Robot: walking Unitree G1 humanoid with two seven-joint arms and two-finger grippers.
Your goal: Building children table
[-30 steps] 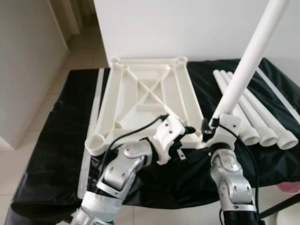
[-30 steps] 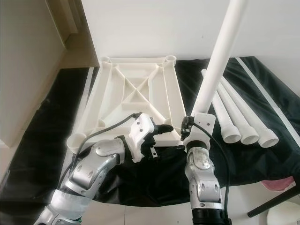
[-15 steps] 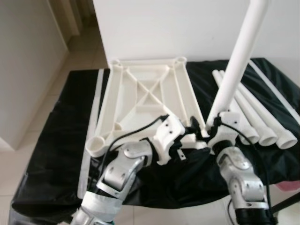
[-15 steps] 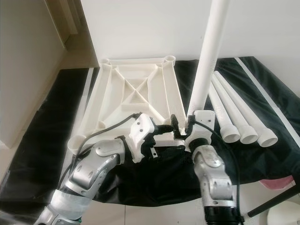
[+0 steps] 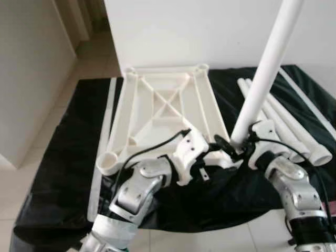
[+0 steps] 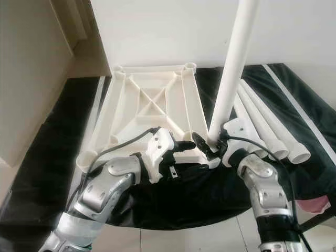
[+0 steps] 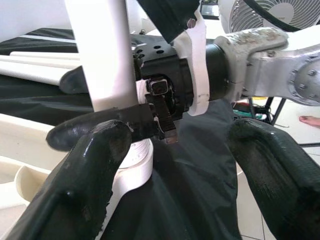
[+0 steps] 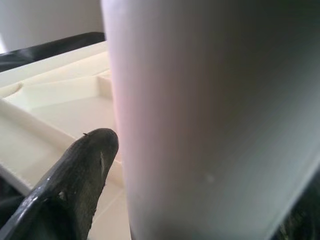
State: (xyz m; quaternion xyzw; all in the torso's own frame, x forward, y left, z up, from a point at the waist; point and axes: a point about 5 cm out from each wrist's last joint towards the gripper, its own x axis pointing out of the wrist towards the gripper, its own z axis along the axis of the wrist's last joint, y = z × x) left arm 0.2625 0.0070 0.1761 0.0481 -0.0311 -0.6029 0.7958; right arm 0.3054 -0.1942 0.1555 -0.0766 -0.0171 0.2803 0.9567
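left eye view: right hand [image 5: 237, 148] fingers open around a white leg [image 5: 265, 71], standing nearly upright over the near right corner socket of the upside-down tabletop [image 5: 167, 113] on the black-draped desk [image 5: 58, 173]. left hand [image 5: 212, 147] fingers apart beside that corner. three spare legs [image 5: 294, 134] near the desk's right edge.

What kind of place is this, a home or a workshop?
Probably a room in a home: pale tiled floor, plain white wall, and a black cloth spread out under the white tabletop and table legs. A fan stands nearby.
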